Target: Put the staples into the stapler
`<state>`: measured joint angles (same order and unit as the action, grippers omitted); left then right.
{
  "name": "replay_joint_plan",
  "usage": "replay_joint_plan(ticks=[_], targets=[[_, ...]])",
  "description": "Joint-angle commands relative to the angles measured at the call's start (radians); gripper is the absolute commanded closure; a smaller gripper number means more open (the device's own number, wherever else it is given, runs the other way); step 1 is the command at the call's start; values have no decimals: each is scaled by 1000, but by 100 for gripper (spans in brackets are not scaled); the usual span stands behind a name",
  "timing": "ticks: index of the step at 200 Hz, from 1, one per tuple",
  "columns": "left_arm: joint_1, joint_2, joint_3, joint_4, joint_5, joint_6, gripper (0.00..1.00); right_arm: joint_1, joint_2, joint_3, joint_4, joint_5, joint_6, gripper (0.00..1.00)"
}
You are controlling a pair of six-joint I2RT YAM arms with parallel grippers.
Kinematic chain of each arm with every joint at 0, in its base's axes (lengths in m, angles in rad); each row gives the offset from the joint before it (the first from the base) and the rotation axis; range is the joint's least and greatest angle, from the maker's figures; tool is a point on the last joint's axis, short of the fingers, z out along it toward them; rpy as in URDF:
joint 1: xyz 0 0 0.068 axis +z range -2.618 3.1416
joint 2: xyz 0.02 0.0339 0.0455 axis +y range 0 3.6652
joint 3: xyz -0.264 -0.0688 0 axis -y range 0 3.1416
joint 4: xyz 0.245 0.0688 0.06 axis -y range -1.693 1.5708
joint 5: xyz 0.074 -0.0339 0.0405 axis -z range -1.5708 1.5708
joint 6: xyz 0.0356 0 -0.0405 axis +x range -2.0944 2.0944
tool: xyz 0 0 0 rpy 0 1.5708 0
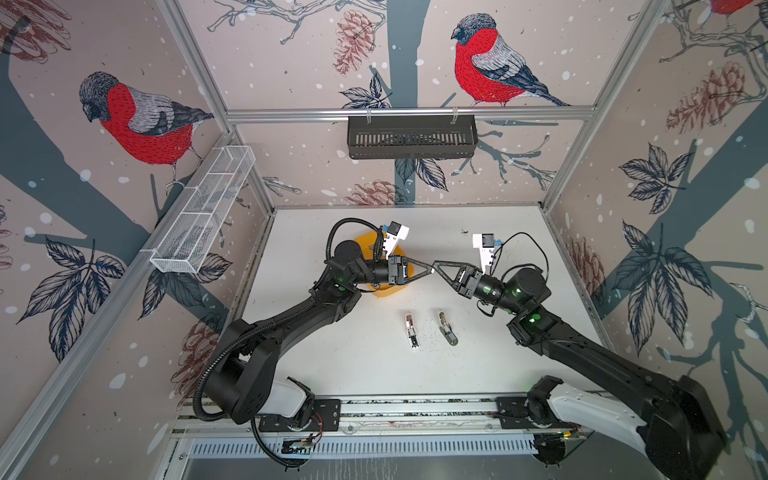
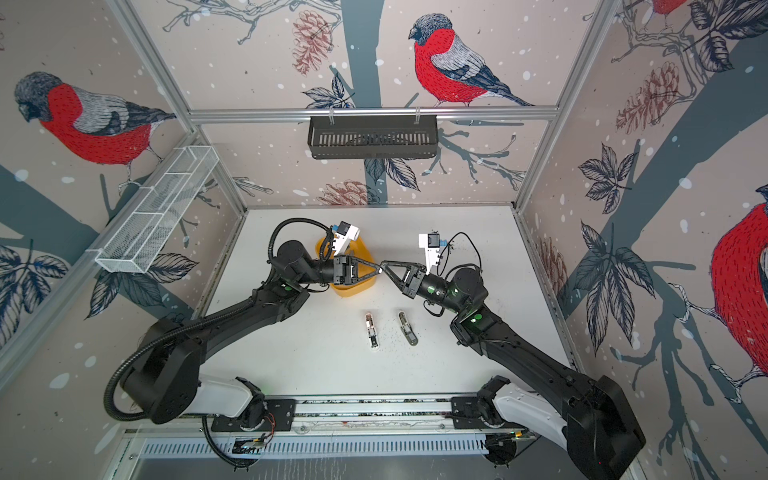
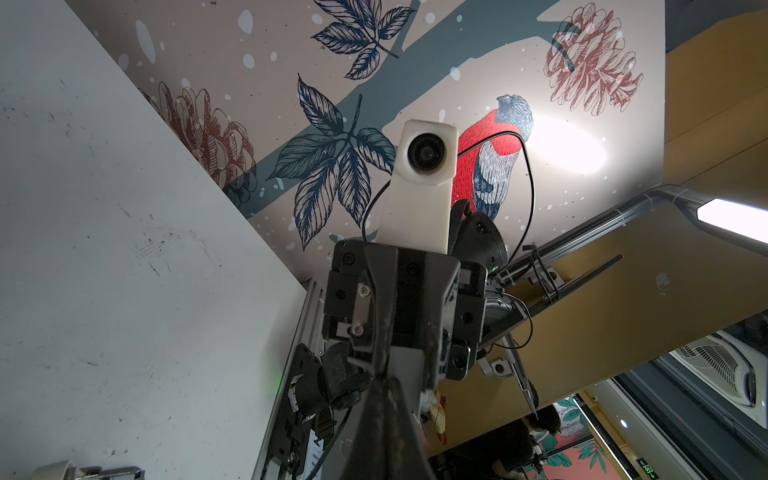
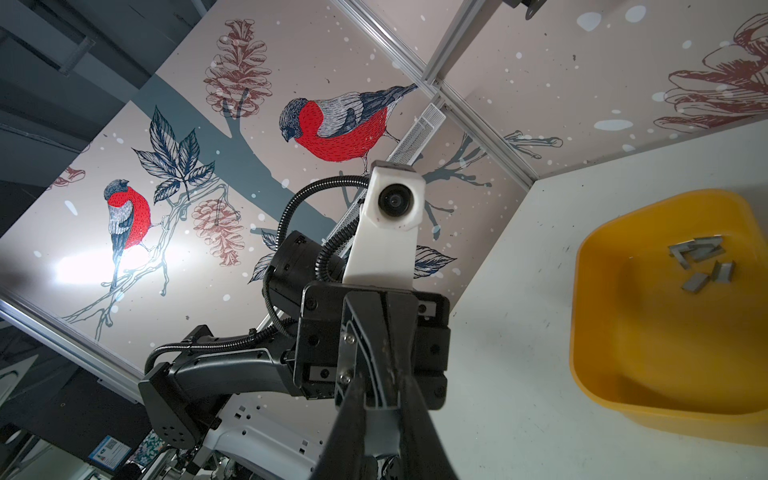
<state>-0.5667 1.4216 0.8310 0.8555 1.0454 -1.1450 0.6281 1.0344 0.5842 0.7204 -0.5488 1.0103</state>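
1. The left gripper [image 1: 429, 271] [image 2: 378, 271] is raised above the table, and its two fingers are brought together into one point, so I read it as closed.
2. The right gripper [image 1: 436, 264] [image 2: 385, 264] comes from the opposite side, and in both top views the two claws meet tip to tip. If the tips really touch, I cannot tell. In the right wrist view a thin gap shows between its own fingers [image 4: 419, 436], but I cannot tell whether they pinch anything.
3. At the meeting point a top view shows a tiny pale spot [image 1: 432, 270]. It is too small for me to say what it is.
4. Under and just behind the left gripper stands the yellow bin [image 1: 388, 293] [image 2: 357, 291] [image 4: 602, 374], partly covered by the left arm.
5. The staples [image 4: 700, 253] I find only in the right wrist view, on the floor of this bin: a few short grey strips lying flat. Several are heaped and crossed, and two lie just beside the heap. Their long axes point in different directions, with no common line.
6. Nearer to me on the white table [image 1: 332, 365], well apart from the bin, two small staplers lie side by side without touching. The pale stapler [image 1: 411, 330] [image 2: 372, 330] has its long axis almost straight from the far edge to the near edge. The grey stapler [image 1: 447, 329] [image 2: 407, 329], to its right, runs similarly, but its near end leans out to the right.
7. Fine dark specks [image 1: 430, 338] are scattered on the table between these two staplers
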Motion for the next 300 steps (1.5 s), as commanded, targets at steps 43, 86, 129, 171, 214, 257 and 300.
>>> replay_joint_plan(ticks=[43, 86, 129, 171, 214, 257, 300], targets=[[-2, -15, 1, -2, 3, 46, 87, 0, -10, -4, 44, 3, -4, 84], [8, -34, -16, -67, -11, 90, 86, -2, -42, -9, -6, 20, -22, 84], [77, -118, -85, -230, -46, 193, 83, 31, -94, 9, -223, 115, -121, 84], [96, -292, -48, -793, -194, 528, 72, 165, -104, 58, -489, 337, -250, 84], [109, -509, -58, -1135, -353, 697, 51, 343, -34, 116, -662, 619, -300, 84], [108, -747, -150, -1213, -367, 762, 10, 486, 100, 183, -788, 811, -275, 85], [108, -823, -171, -1334, -387, 786, 1, 557, 214, 227, -849, 891, -246, 85]])
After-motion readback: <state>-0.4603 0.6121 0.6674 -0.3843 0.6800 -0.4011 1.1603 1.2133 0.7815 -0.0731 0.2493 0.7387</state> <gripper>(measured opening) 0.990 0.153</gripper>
